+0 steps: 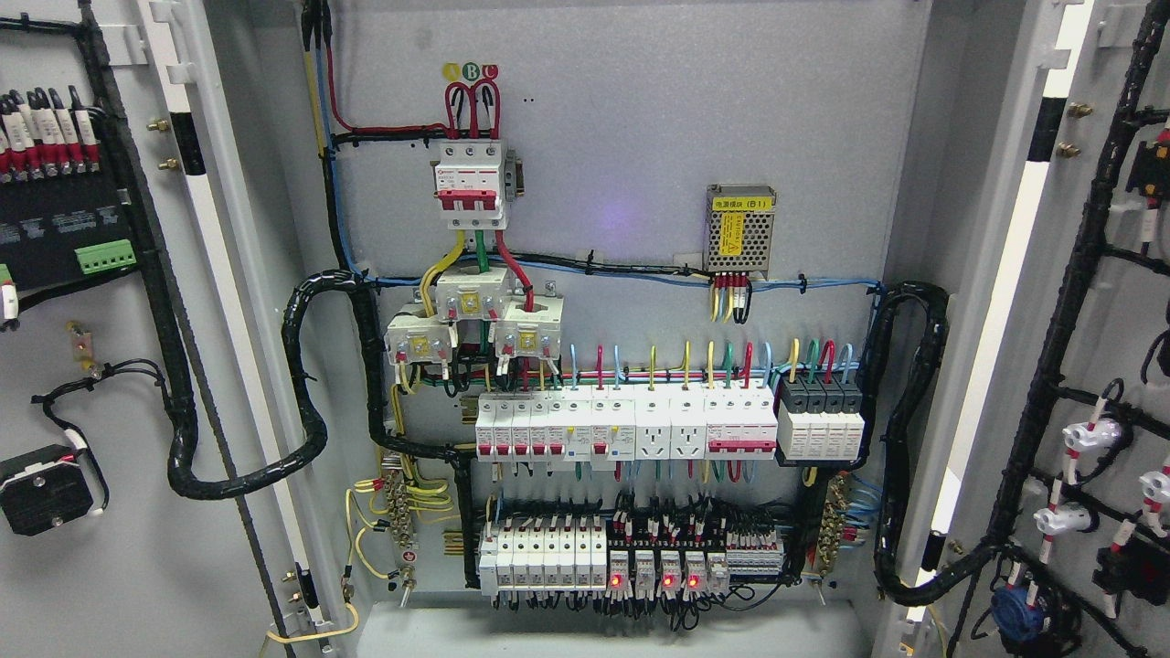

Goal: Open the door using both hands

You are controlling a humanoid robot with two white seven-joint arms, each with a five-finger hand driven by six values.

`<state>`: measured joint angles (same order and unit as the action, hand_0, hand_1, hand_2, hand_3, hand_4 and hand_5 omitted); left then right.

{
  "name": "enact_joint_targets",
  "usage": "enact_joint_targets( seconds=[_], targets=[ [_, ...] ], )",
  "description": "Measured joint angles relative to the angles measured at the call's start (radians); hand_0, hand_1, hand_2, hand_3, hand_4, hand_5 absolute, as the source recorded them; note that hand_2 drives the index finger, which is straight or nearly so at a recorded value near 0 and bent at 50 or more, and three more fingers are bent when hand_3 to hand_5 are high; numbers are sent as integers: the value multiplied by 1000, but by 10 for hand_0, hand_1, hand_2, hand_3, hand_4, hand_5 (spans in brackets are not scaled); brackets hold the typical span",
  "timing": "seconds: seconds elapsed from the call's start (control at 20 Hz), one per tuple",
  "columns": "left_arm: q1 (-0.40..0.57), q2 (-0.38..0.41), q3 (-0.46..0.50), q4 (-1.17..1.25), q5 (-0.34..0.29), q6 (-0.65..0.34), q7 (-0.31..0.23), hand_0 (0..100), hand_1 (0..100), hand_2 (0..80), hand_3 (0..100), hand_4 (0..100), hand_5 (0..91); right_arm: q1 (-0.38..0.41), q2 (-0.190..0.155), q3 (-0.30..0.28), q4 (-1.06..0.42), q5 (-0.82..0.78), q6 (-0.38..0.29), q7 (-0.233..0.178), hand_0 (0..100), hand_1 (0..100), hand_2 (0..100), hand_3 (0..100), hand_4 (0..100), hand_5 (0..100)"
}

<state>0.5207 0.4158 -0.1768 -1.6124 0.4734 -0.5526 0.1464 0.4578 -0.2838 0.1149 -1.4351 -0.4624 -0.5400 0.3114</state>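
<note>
A grey electrical cabinet stands with both doors swung wide open. The left door (110,548) shows its inner face at the picture's left, with a black module and black cable looms. The right door (1111,347) shows its inner face at the right, with wired switches and lamps. The back panel (640,137) carries a white main breaker (472,183) with red switches, a small power supply (740,228) and a row of white breakers (631,420). Neither of my hands nor arms shows in the head view.
Thick black cable looms (306,402) loop from each door hinge side into the cabinet. A lower row of relays (631,553) has small red lights lit. The cabinet floor (594,631) lies along the bottom edge.
</note>
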Motion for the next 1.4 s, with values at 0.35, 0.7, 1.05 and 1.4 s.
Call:
enact_joint_targets(
  seconds=[0.35,0.7,1.05,1.4],
  targets=[
    [-47,-76,-89,221,-29,-4,-1,0,0,0,0,0,0,-84,72,29,379,65,-1,3,191,0,0,0,0,0],
    [-127,-152,-144,523,-34,-1,-13,0,0,0,0,0,0,-185,133,46,757,98,0,6,192,0,0,0,0,0],
    [-201,-225,-155,845,-31,3,-162,0,0,0,0,0,0,-214,172,57,1032,191,27,-8,191,0,0,0,0,0],
    [-252,-289,-124,1126,-33,13,-206,0,0,0,0,0,0,-210,192,63,1194,256,194,-40,191,0,0,0,0,0]
  ],
)
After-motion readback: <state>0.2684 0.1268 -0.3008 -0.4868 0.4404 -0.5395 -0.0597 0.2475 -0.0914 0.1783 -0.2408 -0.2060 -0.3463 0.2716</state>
